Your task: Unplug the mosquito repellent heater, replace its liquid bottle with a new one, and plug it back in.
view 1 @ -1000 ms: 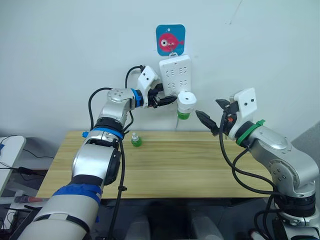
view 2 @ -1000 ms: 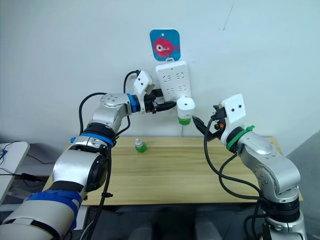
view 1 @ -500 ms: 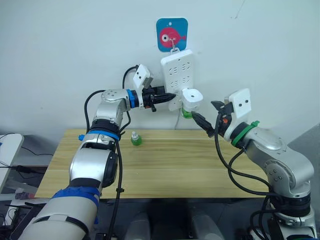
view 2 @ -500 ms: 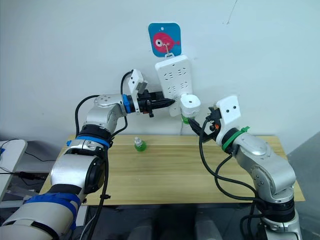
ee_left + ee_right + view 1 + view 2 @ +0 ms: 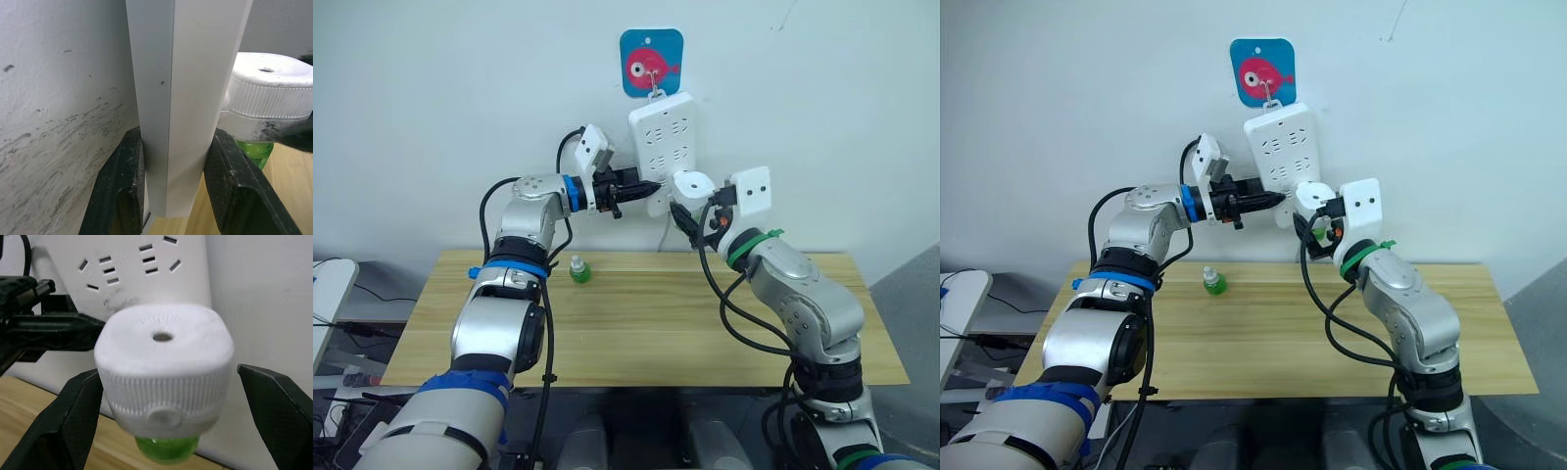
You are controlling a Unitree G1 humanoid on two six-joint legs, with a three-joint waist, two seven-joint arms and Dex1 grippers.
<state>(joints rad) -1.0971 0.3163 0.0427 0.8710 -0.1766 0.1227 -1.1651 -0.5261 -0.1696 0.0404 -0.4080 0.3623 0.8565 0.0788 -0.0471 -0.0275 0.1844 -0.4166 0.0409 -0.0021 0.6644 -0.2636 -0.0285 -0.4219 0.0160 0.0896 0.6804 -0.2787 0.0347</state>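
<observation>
The white mosquito repellent heater (image 5: 164, 357) sits plugged into the lower part of the white power strip (image 5: 661, 137) hanging on the wall. A green liquid bottle (image 5: 166, 448) hangs under the heater. My right gripper (image 5: 168, 373) is open, with one finger on each side of the heater and a gap on both sides. My left gripper (image 5: 644, 188) is shut on the strip's side edge, its fingers (image 5: 122, 186) clamping it beside the heater. A second small green bottle (image 5: 578, 271) stands upright on the wooden table (image 5: 705, 323) at the back left.
The strip hangs from a hook on a blue fish sticker (image 5: 651, 62). A white cable drops from the strip down to the table's rear edge. A white side surface (image 5: 328, 284) shows at the far left.
My right gripper has moved down and left to the heater, and its fingers now stand on either side of it. The left gripper has closed onto the strip's edge and stays there.
</observation>
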